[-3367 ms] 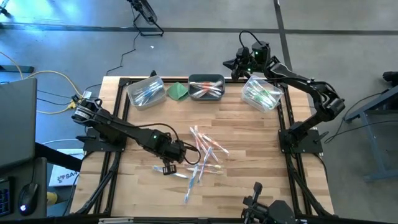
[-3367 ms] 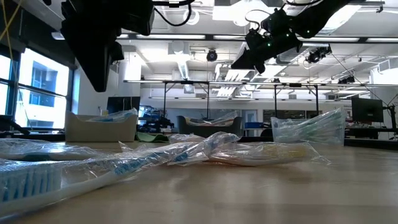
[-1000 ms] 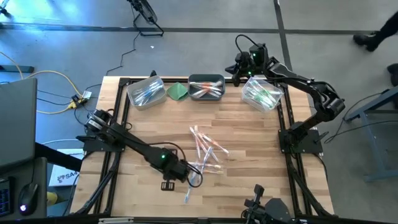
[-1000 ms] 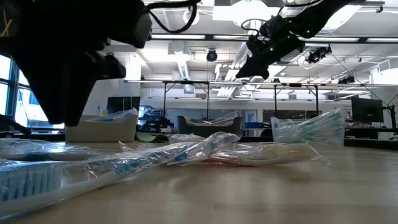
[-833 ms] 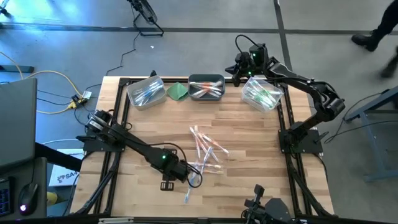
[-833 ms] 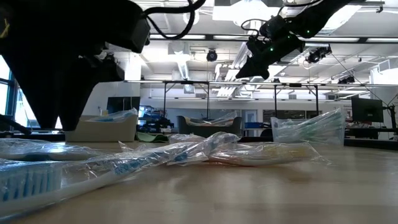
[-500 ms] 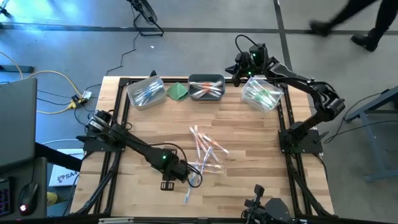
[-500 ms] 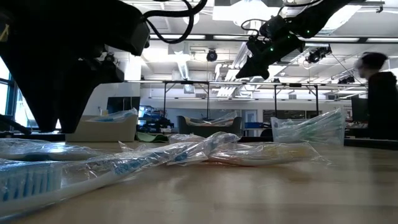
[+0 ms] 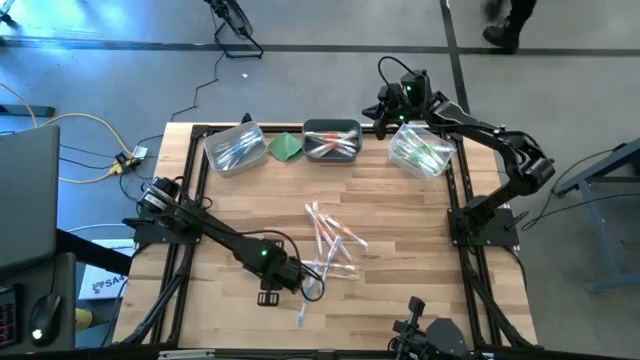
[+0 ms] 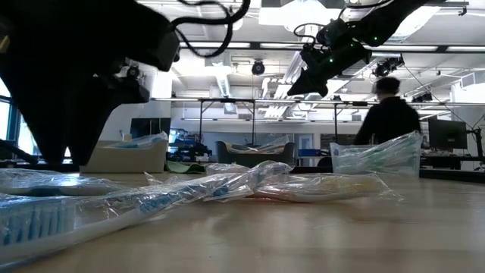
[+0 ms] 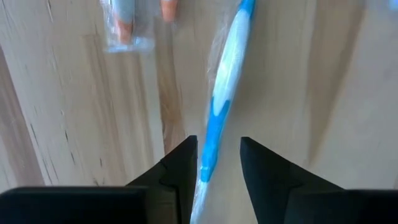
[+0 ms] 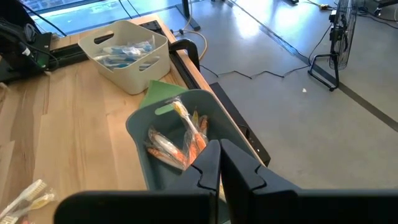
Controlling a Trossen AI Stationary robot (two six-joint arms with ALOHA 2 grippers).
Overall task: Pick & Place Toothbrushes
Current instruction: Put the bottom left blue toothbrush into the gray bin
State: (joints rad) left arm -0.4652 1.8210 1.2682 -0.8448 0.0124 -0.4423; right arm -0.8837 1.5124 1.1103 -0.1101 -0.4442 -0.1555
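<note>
Several wrapped toothbrushes [image 9: 335, 245] lie loose on the wooden table, near its middle. My left gripper [image 9: 303, 287] points straight down at the near edge of that pile. Its fingers [image 11: 217, 146] stand open on either side of a blue-and-white toothbrush [image 11: 225, 74] that lies flat on the wood; whether a finger touches its wrapper, I cannot tell. My right gripper [image 9: 383, 106] is shut and holds nothing. It hangs above the table's far edge, over the grey bin [image 12: 180, 134] of orange toothbrushes.
Three bins stand along the far edge: a white one [image 9: 235, 148] with blue toothbrushes, a grey one [image 9: 332, 140] and a clear one [image 9: 420, 150]. A folded green cloth [image 9: 287, 146] lies between the first two. A person [image 10: 388, 114] stands in the room behind the table.
My left arm has moved lower, but no toothbrush has visibly moved. A person has walked across the room behind the table.
</note>
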